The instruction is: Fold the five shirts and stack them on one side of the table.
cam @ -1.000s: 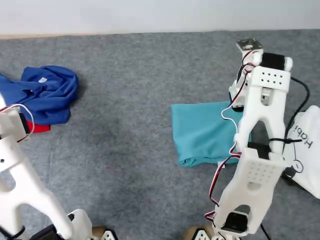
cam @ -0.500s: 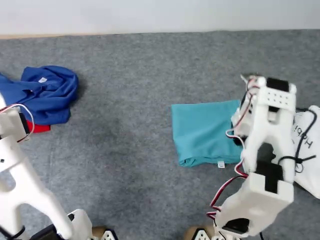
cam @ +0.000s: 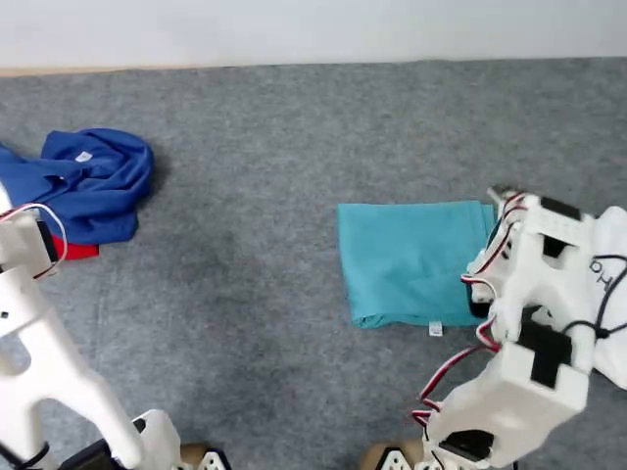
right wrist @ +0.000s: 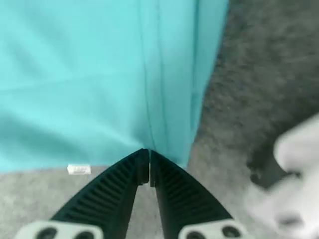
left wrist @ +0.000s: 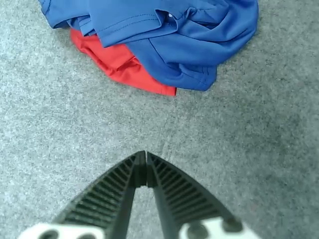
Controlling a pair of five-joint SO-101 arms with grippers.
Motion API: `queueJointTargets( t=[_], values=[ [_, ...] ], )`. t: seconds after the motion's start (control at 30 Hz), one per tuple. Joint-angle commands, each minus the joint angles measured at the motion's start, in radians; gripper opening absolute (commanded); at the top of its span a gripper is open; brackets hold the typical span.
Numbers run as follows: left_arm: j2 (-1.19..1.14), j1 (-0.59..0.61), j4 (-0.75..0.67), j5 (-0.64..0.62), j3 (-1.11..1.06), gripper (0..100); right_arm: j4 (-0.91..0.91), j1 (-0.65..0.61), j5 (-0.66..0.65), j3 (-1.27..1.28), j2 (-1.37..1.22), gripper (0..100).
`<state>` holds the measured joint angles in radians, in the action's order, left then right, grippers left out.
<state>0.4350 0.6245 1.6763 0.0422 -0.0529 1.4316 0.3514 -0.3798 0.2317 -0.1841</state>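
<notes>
Quick rundown of where things sit. The teal folded cotton shirt (cam: pixel 411 259) lies flat right of centre on the grey felt-covered table (cam: pixel 255 313). It's a tidy rectangle with its small white tag (right wrist: pixel 79 170) poking out at the near edge. The right gripper (right wrist: pixel 149 155) hangs just over that near edge, by the shirt's right side, with its jaws pinched together. I can't see any cloth between them, so I'd call it empty. The white printed shirt (cam: pixel 615 294) is bunched just right of the teal one, partly under that arm.

Over at the far left, the crumpled blue jersey shirt (cam: pixel 93 176) sits on top of a red shirt (left wrist: pixel 122 67), and only a strip of red shows. The left gripper (left wrist: pixel 146 159) is clamped closed too, holding nothing, above bare felt just near of that pile.

My read is that the teal one is done folding and needs parking at one side. To do it well:

- Spread the jaws before dropping.
- Bite through all the layers at the folded edge, not just the top sheet.
- Drag low and slow so the fold doesn't flop open.
- Keep it off the white shirt, because snagging that would mess up both.
</notes>
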Motion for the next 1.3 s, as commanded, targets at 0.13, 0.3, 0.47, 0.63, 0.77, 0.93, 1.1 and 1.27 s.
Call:
queueJointTargets(
  t=[0.13, 0.3, 0.47, 0.63, 0.77, 0.93, 1.1, 1.27],
  values=[
    [0.031, -0.006, -0.017, 0.002, 0.031, 1, 0.122, -0.113, 0.087, -0.084, 0.300, 0.9],
    [0.031, -0.006, -0.017, 0.002, 0.031, 1, 0.050, -0.156, 0.126, -0.075, 0.292, 2.2],
    [0.031, -0.006, -0.017, 0.002, 0.028, 1, -0.027, -0.157, 0.262, -0.083, 0.170, 23.0],
    [0.031, -0.006, -0.017, 0.002, 0.028, 1, -0.068, -0.183, 0.420, -0.126, 0.073, 34.0],
    [0.031, -0.006, -0.017, 0.002, 0.028, 1, -0.064, -0.239, 0.431, -0.203, 0.001, 34.0],
    [0.032, -0.006, -0.014, 0.002, 0.028, 1, -0.073, -0.252, 0.431, -0.321, -0.087, 34.0],
    [0.032, -0.006, -0.002, 0.002, 0.025, 1, -0.065, -0.234, 0.431, -0.419, -0.206, 34.0],
    [0.028, -0.006, -0.002, 0.002, 0.025, 1, -0.070, -0.242, 0.431, -0.442, -0.298, 34.0]
  ],
)
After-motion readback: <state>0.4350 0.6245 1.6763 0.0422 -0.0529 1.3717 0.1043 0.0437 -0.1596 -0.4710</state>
